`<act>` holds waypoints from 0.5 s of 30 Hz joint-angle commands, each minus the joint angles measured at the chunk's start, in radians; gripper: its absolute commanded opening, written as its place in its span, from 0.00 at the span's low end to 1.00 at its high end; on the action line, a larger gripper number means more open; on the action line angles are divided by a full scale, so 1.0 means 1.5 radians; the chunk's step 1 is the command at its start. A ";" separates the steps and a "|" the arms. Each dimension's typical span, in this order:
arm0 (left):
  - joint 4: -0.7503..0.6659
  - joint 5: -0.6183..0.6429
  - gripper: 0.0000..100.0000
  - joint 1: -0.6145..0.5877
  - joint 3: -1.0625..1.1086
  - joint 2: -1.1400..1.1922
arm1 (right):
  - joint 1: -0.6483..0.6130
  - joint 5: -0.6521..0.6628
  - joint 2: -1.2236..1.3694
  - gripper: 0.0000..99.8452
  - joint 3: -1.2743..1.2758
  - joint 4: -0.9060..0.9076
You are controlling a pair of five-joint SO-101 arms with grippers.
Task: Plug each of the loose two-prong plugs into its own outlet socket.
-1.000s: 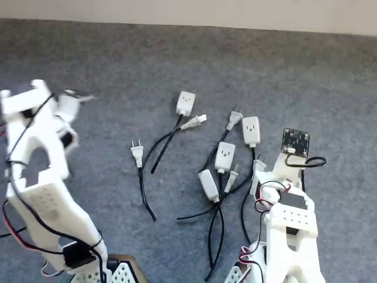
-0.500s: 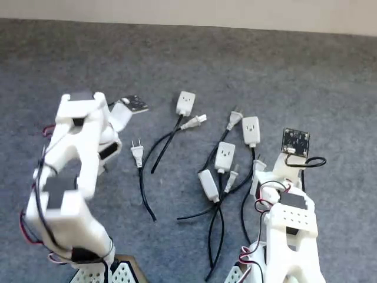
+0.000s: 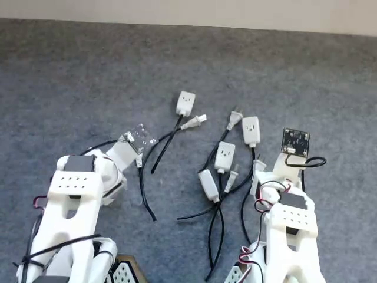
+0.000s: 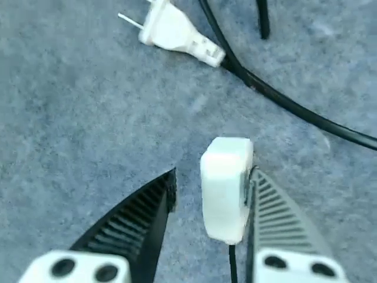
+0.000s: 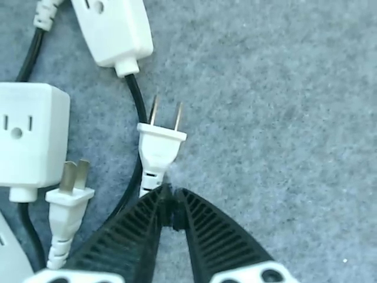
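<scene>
Setting down a socket is the step in hand. The left gripper (image 4: 212, 177) straddles a socket (image 4: 227, 186), left of centre in the high view, jaws apart. Next they should open wider and back away from it. The right gripper (image 5: 172, 206) has its jaws together behind a plug (image 5: 159, 150).

No text, label or number is legible anywhere.
</scene>
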 commanded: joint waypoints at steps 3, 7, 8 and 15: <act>-0.005 0.004 0.24 -0.032 -0.060 -0.020 | -0.006 0.007 0.001 0.01 -0.004 -0.011; -0.004 0.004 0.24 -0.076 -0.110 -0.017 | -0.006 0.007 0.001 0.01 -0.004 -0.011; -0.004 0.004 0.24 -0.091 -0.118 -0.017 | -0.006 0.007 0.001 0.01 -0.004 -0.011; -0.042 0.006 0.23 -0.159 -0.118 -0.015 | -0.006 0.007 0.001 0.01 -0.004 -0.011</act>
